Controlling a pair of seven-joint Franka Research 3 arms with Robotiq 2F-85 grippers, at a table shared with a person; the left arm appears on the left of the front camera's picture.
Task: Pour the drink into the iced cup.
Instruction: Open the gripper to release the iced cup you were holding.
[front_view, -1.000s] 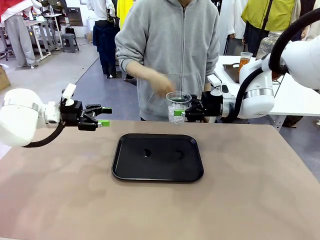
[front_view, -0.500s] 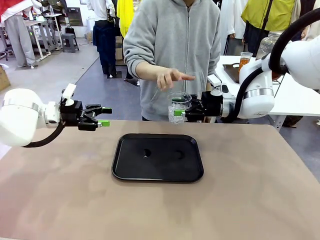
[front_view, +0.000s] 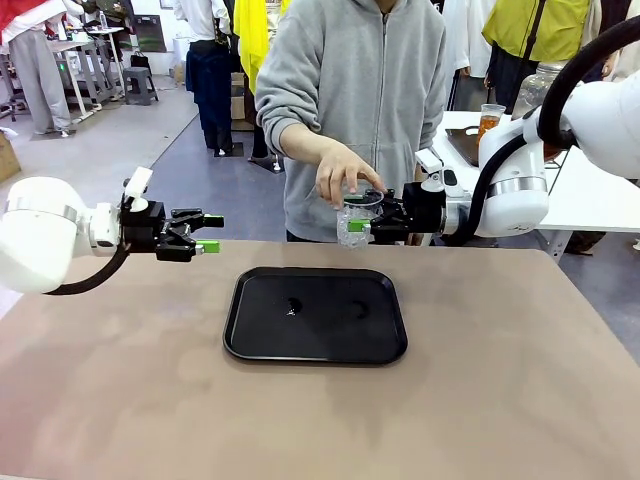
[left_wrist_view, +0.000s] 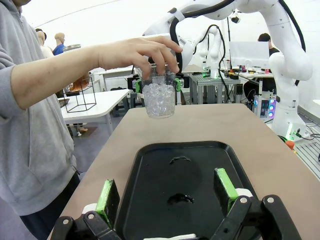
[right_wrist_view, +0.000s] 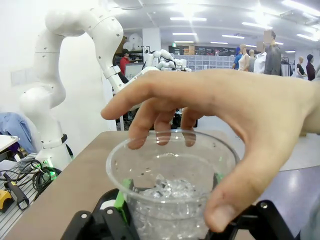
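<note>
Bright even overhead light, wide-angle wrist distortion

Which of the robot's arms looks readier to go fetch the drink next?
Probably the left. The left gripper is open and holds nothing; the right gripper is shut on the iced cup, which a person's hand grasps from above.

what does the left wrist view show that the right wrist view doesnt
Left wrist view alone: the black tray with small puddles, and the open left gripper aimed over it. Right wrist view alone: a look down into the cup's mouth at the ice. Both: the clear iced cup in the right gripper, with the person's hand over its rim.
</note>
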